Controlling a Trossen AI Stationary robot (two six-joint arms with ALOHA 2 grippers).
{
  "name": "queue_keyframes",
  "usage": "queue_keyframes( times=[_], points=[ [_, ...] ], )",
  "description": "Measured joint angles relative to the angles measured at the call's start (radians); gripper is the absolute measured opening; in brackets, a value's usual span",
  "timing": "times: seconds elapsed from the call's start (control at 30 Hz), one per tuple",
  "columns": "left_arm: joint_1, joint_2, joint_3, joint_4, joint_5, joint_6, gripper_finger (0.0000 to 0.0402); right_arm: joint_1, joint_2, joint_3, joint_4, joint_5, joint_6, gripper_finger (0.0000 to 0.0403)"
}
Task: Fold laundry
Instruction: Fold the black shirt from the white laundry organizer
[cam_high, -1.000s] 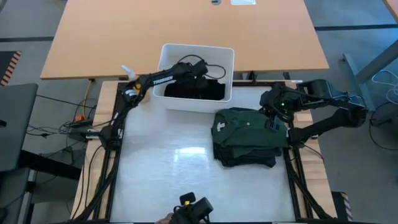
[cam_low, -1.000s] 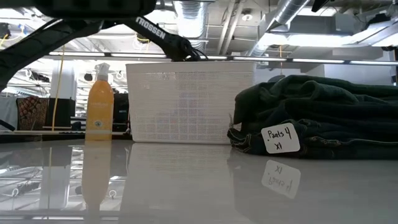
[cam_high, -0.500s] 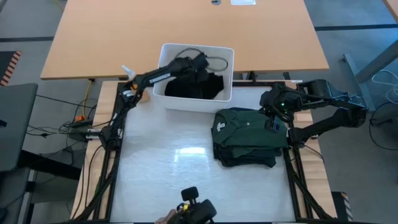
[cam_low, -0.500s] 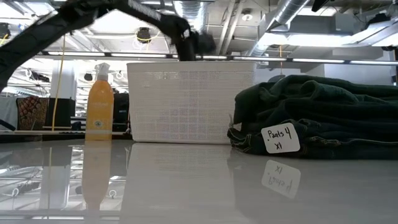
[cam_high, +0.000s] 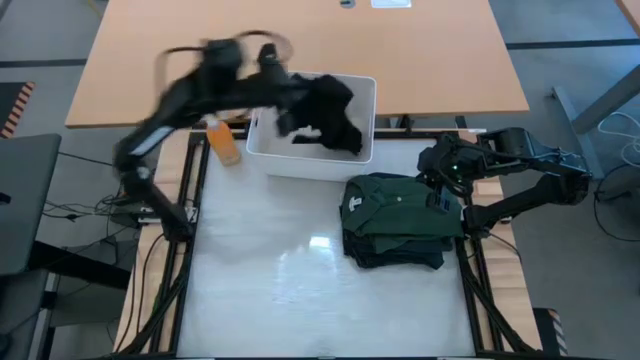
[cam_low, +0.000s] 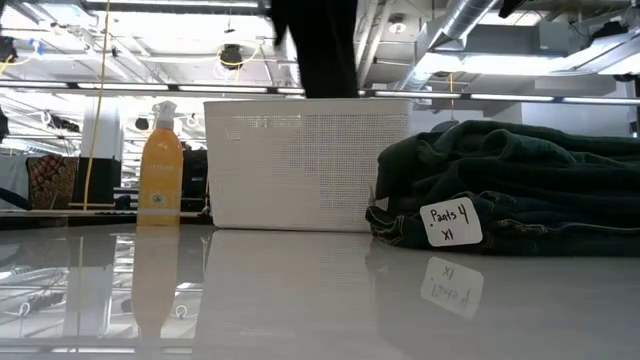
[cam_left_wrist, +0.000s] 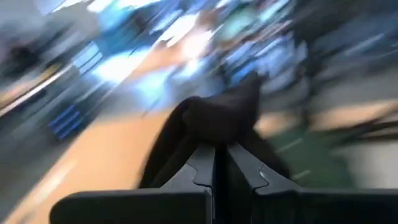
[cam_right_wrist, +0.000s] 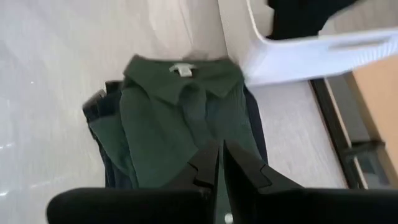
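My left gripper (cam_left_wrist: 221, 152) is high above the white bin (cam_high: 262, 150), shut on a black garment (cam_high: 326, 106). In the low view that garment (cam_low: 316, 45) hangs as a dark column over the bin (cam_low: 300, 170). The left arm is blurred in the high view, with the gripper (cam_high: 292, 92) near the bin's far left corner. A folded stack with a dark green shirt (cam_high: 395, 205) on top lies on the table's right side. My right gripper (cam_right_wrist: 221, 160) is shut above the green shirt (cam_right_wrist: 180, 118) and touches nothing. My left gripper pinches a bunched fold of the black garment (cam_left_wrist: 214, 127) between its two fingers, which lie nearly level. The cloth spills out beyond the fingers and hangs down slack. Its lower end (cam_low: 330, 90) reaches to the bin's rim; whether it is clear of the bin I cannot tell.
An orange spray bottle (cam_high: 225, 140) stands left of the bin at the table's far edge. A paper tag (cam_low: 451, 222) sticks out of the folded stack (cam_low: 510, 180). The white tabletop (cam_high: 290, 270) in front of the bin is bare. A wooden desk (cam_high: 300, 50) lies beyond the table.
My left gripper was down inside the bin. It has taken hold of the black garment and risen fast, swinging toward the table's far left and tipping from pointing down to nearly level. The garment has been drawn up out of the bin and now hangs above it.
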Motion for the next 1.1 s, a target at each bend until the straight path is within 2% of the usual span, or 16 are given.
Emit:
queue_keyframes(
  times=[0.07,0.13,0.2,0.27,0.37,0.47,0.57,0.67,0.77,0.93,1.1],
  points=[
    [-0.054,-0.071,0.0,0.011,0.197,-0.035,0.0,0.0,0.0,0.0,0.026,0.0,-0.016,0.0049],
    [-0.138,-0.127,-0.004,0.013,0.344,-0.044,0.0,0.003,0.0,0.0,0.063,-0.001,-0.021,0.0049],
    [-0.253,-0.172,-0.047,-0.003,0.373,-0.033,0.0,0.015,0.0,0.0,0.094,-0.008,-0.021,0.0049],
    [-0.387,-0.209,-0.118,0.003,0.334,-0.028,0.0,0.036,0.0,0.0,0.124,-0.029,-0.021,0.0049],
    [-0.592,-0.23,-0.267,0.104,0.278,-0.024,0.0,0.081,0.0,0.0,0.166,-0.048,-0.021,0.0049],
    [-0.76,-0.23,-0.406,0.143,0.231,0.039,0.0,0.134,0.0,0.0,0.209,-0.056,-0.008,0.0049],
    [-0.875,-0.24,-0.532,0.112,0.05,0.016,0.0,0.192,0.006,0.0,0.241,-0.056,0.043,0.0049],
    [-0.948,-0.236,-0.688,0.114,-0.181,-0.132,0.0,0.262,0.023,-0.009,0.259,-0.056,0.107,0.0049],
    [-0.988,-0.233,-0.85,0.101,-0.319,-0.354,0.0,0.329,0.041,-0.047,0.304,-0.056,0.139,0.0049],
    [-1.027,-0.236,-1.076,0.123,-0.373,-0.714,0.0,0.397,0.091,-0.15,0.437,-0.048,0.155,0.0049],
    [-1.083,-0.236,-1.281,0.307,-0.33,-0.969,0.0002,0.415,0.172,-0.277,0.64,0.017,0.248,0.0049]
  ],
)
